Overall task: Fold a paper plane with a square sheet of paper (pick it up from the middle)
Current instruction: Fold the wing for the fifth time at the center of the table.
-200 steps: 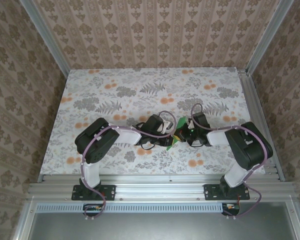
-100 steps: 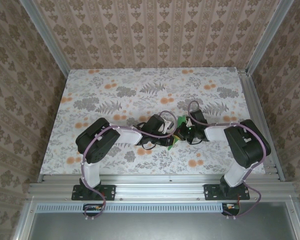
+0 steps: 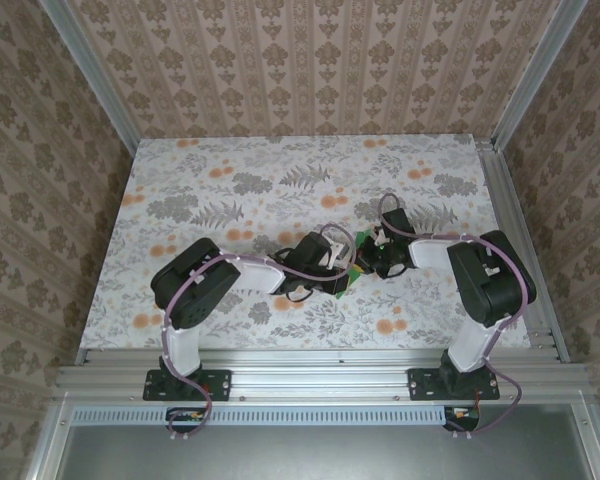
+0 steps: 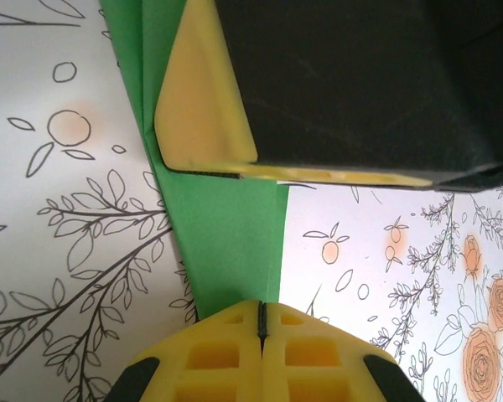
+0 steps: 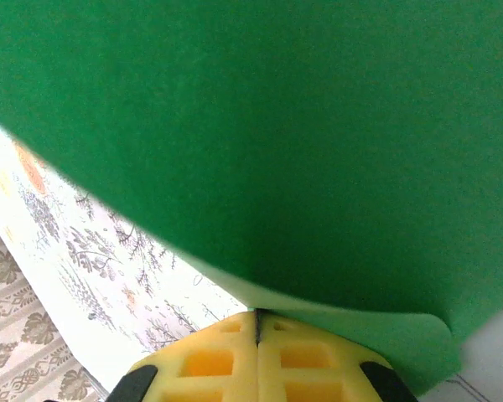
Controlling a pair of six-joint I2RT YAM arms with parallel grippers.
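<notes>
The green sheet of paper (image 3: pixel 352 272) is no flat square here. In the left wrist view it is a narrow creased band (image 4: pixel 226 243) with a sharp long edge down its right side. In the right wrist view a broad green panel (image 5: pixel 277 151) bows up and over. We judge it to be partway to a plane, held taut from two sides so a flap can be turned along that crease.

The left gripper (image 4: pixel 260 322) sits at the near end of the paper, its yellow fingertips pressed together with no gap and the band running in between them. We read that as a pinch that anchors the crease.

The right gripper (image 5: pixel 257 322) is on the paper's other side, jaws likewise together on the curled lower edge of the panel. We take it to be the one carrying the flap over. One of its yellow fingers (image 4: pixel 203 109) lies over the far part of the band.

From above, both grippers (image 3: pixel 355 265) meet at the paper, nose to nose. Under the paper lies the floral tabletop (image 3: pixel 230 180). We cannot tell whether the paper touches it.
</notes>
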